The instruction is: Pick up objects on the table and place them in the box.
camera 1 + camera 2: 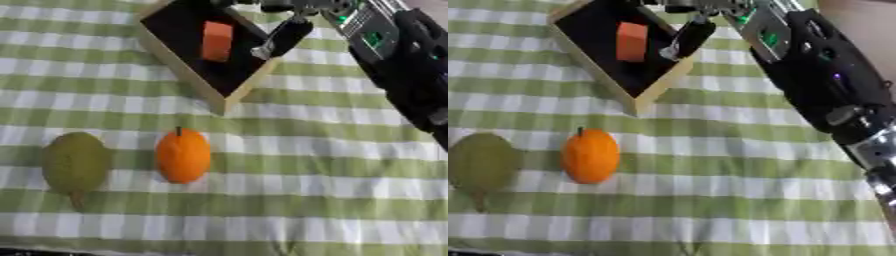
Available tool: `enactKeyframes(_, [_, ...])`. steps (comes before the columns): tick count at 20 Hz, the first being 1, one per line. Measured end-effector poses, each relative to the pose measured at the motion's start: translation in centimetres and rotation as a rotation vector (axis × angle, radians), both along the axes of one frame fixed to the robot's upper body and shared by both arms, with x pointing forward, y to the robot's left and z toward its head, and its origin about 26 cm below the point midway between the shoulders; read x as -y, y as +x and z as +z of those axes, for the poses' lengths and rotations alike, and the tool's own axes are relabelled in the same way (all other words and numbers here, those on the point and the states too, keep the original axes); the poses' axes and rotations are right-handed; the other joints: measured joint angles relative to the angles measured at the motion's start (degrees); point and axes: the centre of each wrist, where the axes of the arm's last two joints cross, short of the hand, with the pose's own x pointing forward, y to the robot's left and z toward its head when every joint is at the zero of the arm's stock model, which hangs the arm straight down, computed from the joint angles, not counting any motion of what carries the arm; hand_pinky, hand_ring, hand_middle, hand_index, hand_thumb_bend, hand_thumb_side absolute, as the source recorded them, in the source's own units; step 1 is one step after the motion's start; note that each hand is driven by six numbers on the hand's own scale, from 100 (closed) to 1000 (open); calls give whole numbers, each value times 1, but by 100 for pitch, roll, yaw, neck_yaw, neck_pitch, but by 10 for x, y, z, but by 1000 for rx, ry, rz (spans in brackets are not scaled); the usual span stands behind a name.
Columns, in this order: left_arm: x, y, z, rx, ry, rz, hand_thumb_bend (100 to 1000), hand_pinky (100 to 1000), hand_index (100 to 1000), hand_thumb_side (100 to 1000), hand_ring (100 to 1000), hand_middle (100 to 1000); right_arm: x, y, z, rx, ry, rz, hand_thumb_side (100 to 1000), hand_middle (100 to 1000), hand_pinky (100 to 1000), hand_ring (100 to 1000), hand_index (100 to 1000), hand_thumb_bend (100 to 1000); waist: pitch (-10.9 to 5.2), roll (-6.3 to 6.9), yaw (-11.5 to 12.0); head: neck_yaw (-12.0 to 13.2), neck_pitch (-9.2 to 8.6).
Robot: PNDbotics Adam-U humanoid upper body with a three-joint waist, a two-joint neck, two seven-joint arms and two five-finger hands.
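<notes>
A: Right, nearest the robot, on the green-and-white checked tablecloth [289,200], two fruits lie side by side. At the left is an olive-green pear [76,162], its stem pointing toward the near edge.

B: And just beside it, apart by a narrow strip of cloth, the orange [183,155], with a small dark stem at its far end.

A: Farther back now, the wooden box [191,75], set at an angle, one corner pointing toward the fruit. Its floor is black.

B: There's an orange block [217,41] inside it, lying on that dark floor, well apart from the fruits.

A: Farthest off, the right arm [815,85] comes in from the upper right, black with silver joints and small green lights.

B: The right hand [289,35] hangs over the box's far-right wall. Over the inside of the box, one dark finger slants down to the left with nothing in it; the rest is cut off at the top edge.

A: The left hand doesn't show at all.
</notes>
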Motion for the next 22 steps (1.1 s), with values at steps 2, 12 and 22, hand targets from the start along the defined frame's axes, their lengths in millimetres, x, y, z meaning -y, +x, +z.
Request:
enactKeyframes(2, [0, 0, 0, -1, 1, -1, 407, 793, 872, 621, 770, 705, -1, 0, 2, 5, -5, 8, 337, 1000, 1000, 1000, 1000, 108, 0, 0, -12, 2, 0])
enactKeyframes(12, [0, 0, 0, -2, 5, 0, 400, 794, 869, 619, 770, 706, -3, -29, 34, 95, 235, 72, 179, 907, 969, 1000, 994, 100, 0, 0, -114, 106, 34])
enactKeyframes(22, [-25, -3, 13, 22, 215, 146, 409, 808, 862, 610, 785, 713, 41, -128, 59, 249, 599, 146, 305, 834, 932, 986, 906, 100, -7, 103, -298, 431, 101])
